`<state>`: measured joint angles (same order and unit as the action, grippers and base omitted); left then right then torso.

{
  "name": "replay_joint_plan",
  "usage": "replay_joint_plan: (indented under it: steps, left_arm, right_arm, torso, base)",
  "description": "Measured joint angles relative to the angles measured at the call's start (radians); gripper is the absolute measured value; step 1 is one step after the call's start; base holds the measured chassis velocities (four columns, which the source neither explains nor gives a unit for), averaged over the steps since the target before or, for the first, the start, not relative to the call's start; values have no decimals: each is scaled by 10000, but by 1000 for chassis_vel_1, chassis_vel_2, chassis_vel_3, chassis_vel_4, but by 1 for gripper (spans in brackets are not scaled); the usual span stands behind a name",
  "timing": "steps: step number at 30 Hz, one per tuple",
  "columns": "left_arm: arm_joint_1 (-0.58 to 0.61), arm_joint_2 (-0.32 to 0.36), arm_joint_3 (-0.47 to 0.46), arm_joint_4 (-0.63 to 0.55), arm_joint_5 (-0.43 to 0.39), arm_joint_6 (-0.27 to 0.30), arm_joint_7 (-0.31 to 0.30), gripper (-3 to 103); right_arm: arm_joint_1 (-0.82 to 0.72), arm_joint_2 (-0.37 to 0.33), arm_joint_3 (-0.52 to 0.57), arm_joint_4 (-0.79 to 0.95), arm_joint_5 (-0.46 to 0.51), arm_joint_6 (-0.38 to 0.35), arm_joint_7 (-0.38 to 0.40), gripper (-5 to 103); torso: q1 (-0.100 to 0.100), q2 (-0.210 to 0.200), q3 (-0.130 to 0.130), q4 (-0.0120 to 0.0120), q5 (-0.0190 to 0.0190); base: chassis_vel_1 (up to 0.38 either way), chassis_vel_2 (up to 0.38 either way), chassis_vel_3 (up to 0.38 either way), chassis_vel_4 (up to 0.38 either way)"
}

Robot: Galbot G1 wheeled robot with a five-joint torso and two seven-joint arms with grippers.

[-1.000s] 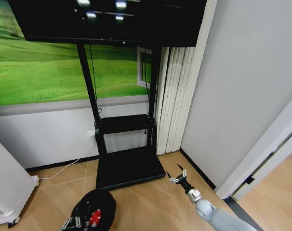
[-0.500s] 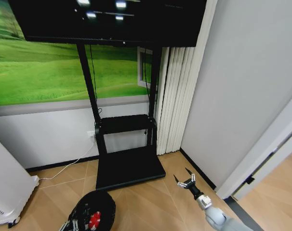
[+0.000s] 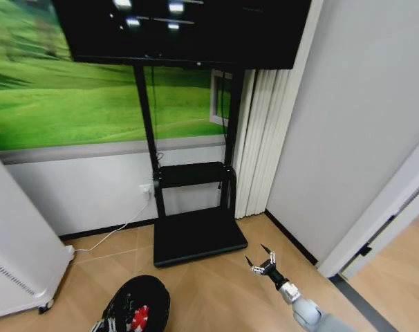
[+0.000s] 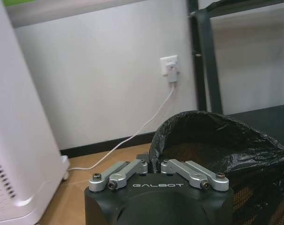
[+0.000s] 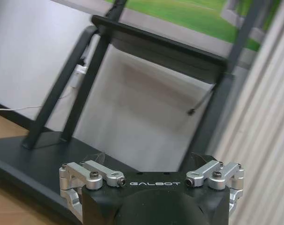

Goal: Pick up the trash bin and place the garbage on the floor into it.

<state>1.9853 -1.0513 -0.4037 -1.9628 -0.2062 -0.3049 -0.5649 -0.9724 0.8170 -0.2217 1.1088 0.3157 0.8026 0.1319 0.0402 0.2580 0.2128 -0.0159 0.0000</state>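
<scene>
Here, the left gripper (image 4: 153, 165) has its fingers clenched on the bin (image 3: 135, 304) rim, carrying it low at near left, mouth up to take litter. Right gripper (image 3: 263, 263) hangs near right, fingers released, free for picking.

Black-lined trash bin (image 3: 137, 311) holding red-and-white garbage (image 3: 140, 317); black TV stand (image 3: 196, 232); green meadow mural (image 3: 92, 111); white appliance (image 3: 19, 263); tan wood floor (image 3: 209, 297).

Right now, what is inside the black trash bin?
Inside the trash bin the head view shows a small red-and-white piece lying on the black liner. The left gripper, shut on the rim, and the near wall hide the rest of the bottom.
</scene>
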Motion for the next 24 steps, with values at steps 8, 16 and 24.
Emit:
replay_joint_plan:
  steps: [8, 16, 24]
  left_arm:
    - [-25, -234, 124, 151, 345, -109, 80, 7]
    - [-46, -460, 238, 355, 689, -269, 186, 7]
    - [-6, -569, 273, 388, 799, -376, 219, 7]
  right_arm:
    - [-90, 62, 216, -273, -42, 14, -330, 100]
    - [-355, -7, 478, -308, -145, 20, -527, 100]
    - [-641, -18, 799, -226, -385, 33, -850, 100]
  torso:
    - [7, -2, 6, 4, 13]
    - [2, -1, 0, 9, 0]
    - [5, -2, 3, -3, 0]
  base:
    - [452, 312, -320, -224]
    - [524, 334, -410, -212]
    - [376, 193, -388, -186]
